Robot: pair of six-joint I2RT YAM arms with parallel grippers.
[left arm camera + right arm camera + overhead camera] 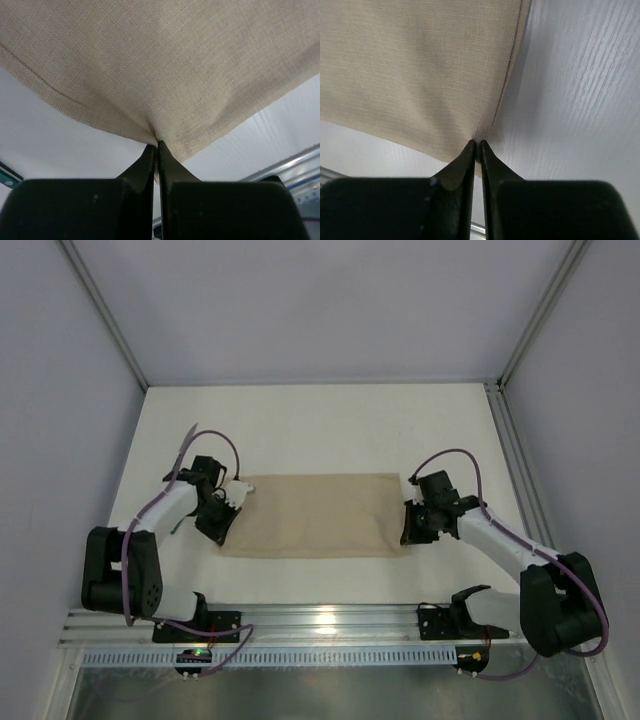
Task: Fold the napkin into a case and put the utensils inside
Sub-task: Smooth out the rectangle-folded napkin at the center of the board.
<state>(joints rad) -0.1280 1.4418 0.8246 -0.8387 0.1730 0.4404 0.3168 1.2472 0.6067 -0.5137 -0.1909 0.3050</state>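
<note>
Napkin [310, 515] spread flat on table [300, 425], left hand [157, 145] pinching its left corner, right hand [476, 144] pinching its right corner

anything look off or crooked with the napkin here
Nothing stands out. The napkin lies flat and fairly square on the table, undamaged. It only puckers where the left fingers and right fingers pinch its end corners.

Soft, even light fills the overhead view, with one glare patch on the silver metal rail [325, 618] at the white tabletop's [320, 430] near edge. In both wrist views the beige-tan woven cloth [165, 60] is sharp. Its raised edge throws a soft grey shadow, and the black gripper fingers [460, 167] are dark and featureless.
</note>
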